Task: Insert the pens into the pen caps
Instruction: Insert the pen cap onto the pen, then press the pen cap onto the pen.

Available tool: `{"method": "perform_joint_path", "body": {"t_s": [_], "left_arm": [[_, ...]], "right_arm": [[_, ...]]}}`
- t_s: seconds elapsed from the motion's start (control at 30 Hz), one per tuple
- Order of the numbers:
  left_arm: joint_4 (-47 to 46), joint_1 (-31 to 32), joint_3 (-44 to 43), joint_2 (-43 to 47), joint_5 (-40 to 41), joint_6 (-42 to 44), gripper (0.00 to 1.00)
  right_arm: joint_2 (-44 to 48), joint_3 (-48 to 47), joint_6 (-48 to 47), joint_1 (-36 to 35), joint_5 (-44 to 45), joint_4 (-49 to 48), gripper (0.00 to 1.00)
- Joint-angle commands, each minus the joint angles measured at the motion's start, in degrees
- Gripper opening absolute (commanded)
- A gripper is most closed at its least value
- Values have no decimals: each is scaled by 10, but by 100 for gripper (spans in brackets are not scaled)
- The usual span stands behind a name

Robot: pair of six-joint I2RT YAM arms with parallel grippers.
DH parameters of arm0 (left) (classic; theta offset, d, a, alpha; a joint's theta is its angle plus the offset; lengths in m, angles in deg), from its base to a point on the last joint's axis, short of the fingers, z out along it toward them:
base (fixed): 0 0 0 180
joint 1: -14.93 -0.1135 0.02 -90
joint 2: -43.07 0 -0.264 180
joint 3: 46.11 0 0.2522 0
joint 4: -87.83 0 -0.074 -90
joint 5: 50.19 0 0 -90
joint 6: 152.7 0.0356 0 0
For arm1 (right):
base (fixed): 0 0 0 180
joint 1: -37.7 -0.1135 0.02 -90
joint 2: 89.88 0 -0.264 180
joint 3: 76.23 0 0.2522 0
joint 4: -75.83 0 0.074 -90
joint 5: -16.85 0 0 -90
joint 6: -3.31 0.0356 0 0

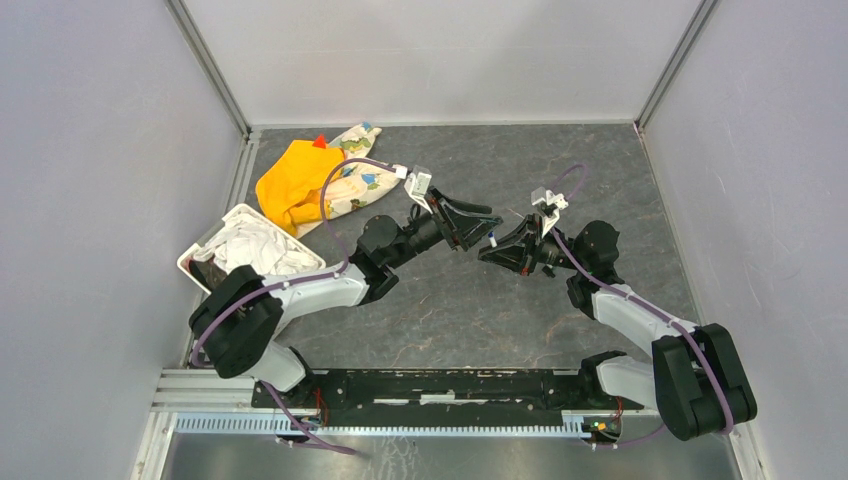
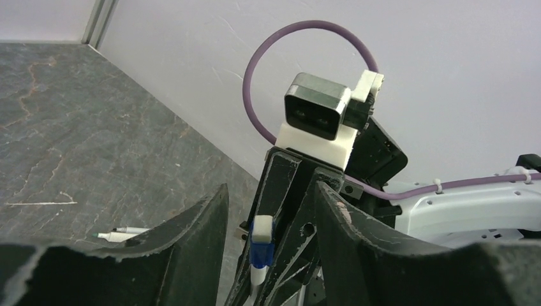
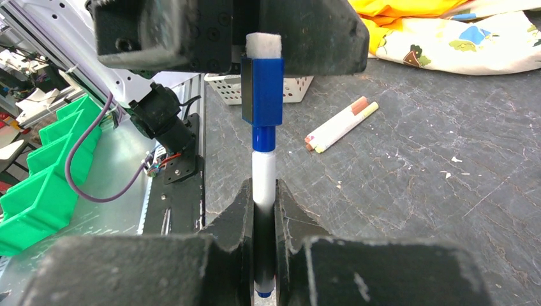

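The dark, veined desk [image 1: 450, 310] carries an orange cloth [image 1: 288, 182] touching a patterned cloth [image 1: 362, 176] at its far left, a white basket [image 1: 240, 211] nearer, and two pens [image 3: 338, 124] lying side by side.

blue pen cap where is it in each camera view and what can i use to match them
Top view: blue pen cap, a speck mid-picture where both arms meet.
Left wrist: cap low centre.
Right wrist: cap top centre.
Shared landmark: white pen it sits on.
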Motion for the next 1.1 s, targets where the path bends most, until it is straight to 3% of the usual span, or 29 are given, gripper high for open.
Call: {"method": "perform_joint_path", "body": {"t_s": [0.0, 0.17, 0.43, 0.73, 0.83, 0.97, 1.07], "left_arm": [[1, 1, -21, -11, -16, -16, 57], [4, 1, -23, -14, -18, -21, 45], [12, 1, -31, -20, -36, -28, 2], [17, 32, 0, -24, -39, -13, 2], [5, 59, 14, -34, -85, 43, 2], [-45, 67, 45, -63, -163, 44, 2], [-16, 75, 58, -64, -181, 60, 2]], "right_arm": [[3, -20, -10, -2, -4, -18, 0], [4, -21, -11, -2, -4, -16, 0], [5, -22, -11, -2, 0, -11, 0], [11, -20, 15, -1, -7, -44, 0], [17, -18, 32, -1, -22, -77, 0], [26, -13, 62, 3, -31, -131, 0], [29, -10, 74, 10, -34, -155, 0]]}}
